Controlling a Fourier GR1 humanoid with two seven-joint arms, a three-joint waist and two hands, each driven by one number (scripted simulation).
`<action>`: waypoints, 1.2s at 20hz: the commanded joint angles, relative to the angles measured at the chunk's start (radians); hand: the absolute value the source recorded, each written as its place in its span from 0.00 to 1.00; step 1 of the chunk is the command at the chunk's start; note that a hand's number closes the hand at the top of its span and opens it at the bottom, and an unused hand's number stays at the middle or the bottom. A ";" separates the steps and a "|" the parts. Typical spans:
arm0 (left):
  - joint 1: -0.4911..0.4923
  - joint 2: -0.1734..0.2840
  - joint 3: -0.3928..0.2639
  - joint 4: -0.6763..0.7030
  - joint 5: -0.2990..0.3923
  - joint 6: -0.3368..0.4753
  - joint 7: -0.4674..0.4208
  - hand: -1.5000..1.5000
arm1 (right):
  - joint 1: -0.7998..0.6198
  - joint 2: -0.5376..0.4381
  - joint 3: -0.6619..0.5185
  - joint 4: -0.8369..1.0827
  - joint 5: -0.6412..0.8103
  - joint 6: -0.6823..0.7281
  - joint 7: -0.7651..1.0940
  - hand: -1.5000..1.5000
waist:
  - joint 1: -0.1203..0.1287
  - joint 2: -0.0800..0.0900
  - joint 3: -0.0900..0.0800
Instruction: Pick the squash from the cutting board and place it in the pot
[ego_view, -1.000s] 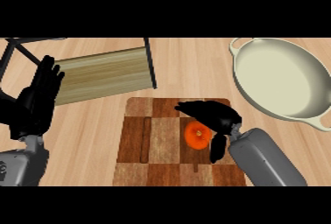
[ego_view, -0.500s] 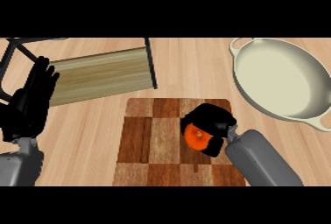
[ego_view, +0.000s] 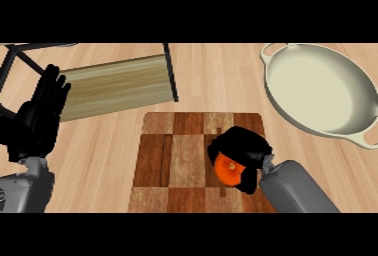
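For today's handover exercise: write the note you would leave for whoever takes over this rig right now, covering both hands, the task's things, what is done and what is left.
Right hand: curled over the squash, on the cutting board.
Left hand: open, resting at the view's left, fingers up.
Pot: upper right, off the board, nothing visible inside.
Done: hand on the squash.
Left: lift it, carry it to the pot, release.

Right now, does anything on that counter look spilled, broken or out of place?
Nothing stands out. The squash sits on the cutting board under the right robot hand, and the pot stands upright beside it.
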 joint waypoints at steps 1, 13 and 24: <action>-0.019 0.002 0.002 0.009 -0.031 0.017 0.008 0.50 | 0.183 -0.019 0.063 -0.291 0.014 0.066 0.097 1.00 | -0.015 -0.001 0.001; 0.055 -0.013 0.006 -0.028 -0.019 0.009 -0.007 0.50 | 0.628 -0.098 -0.075 -0.934 -0.124 -0.065 0.149 1.00 | -0.035 -0.001 0.002; 0.045 -0.006 0.017 -0.018 -0.004 -0.019 -0.021 0.50 | 0.485 0.051 -0.497 -1.087 -0.396 -0.068 0.289 1.00 | -0.003 0.004 0.001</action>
